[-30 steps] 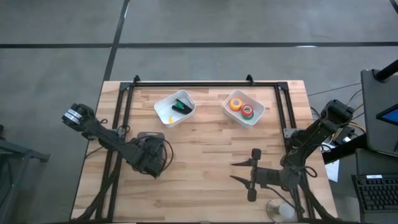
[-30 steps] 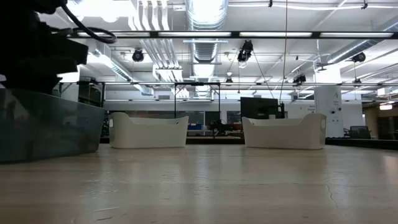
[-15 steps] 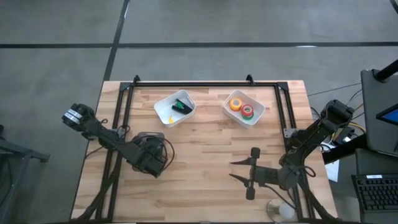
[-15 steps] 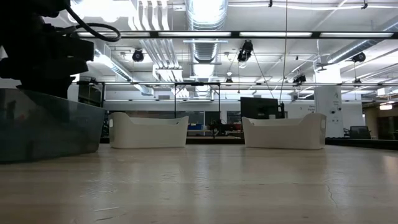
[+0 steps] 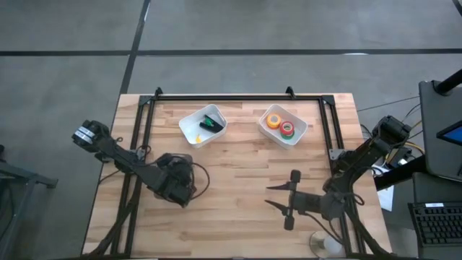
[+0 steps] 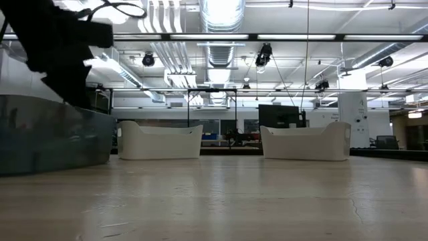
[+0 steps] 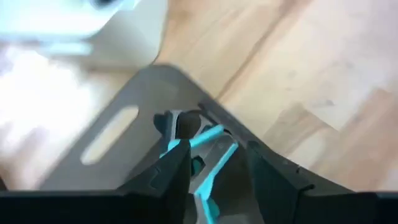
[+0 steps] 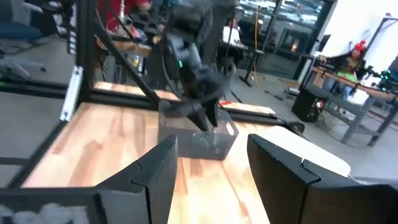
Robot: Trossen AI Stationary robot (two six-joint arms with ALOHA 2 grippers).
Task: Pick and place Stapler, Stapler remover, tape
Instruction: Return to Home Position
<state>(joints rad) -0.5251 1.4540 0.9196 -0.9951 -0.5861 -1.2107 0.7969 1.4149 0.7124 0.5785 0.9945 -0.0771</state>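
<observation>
My left gripper [image 5: 180,182] hangs open over a translucent grey bin [image 7: 118,124], fingers slanting down into it. On the bin's floor lie a teal stapler remover [image 7: 208,146] and a small dark piece with metal [image 7: 180,122]. The remover shows in the gap between the fingers; I cannot tell whether they touch it. A black stapler [image 5: 210,120] lies in the left white bin [image 5: 189,120] with green and yellow small pieces. Orange [image 5: 273,120], red [image 5: 288,131] and green tape rolls sit in the right white bin [image 5: 300,134]. My right gripper [image 5: 273,196] waits open and level at the near right.
A black frame [image 5: 231,97] runs along the table's far edge and down both sides. The wooden top between the bins and my right gripper is bare. In the right wrist view the grey bin [image 8: 199,142] stands straight ahead, with people and desks in the room beyond.
My left gripper has rolled about its wrist while staying over the grey bin; in the low view its dark outline has swung and stands higher against the ceiling. Its cable loop has shifted toward the table's right. The bins have kept still.
</observation>
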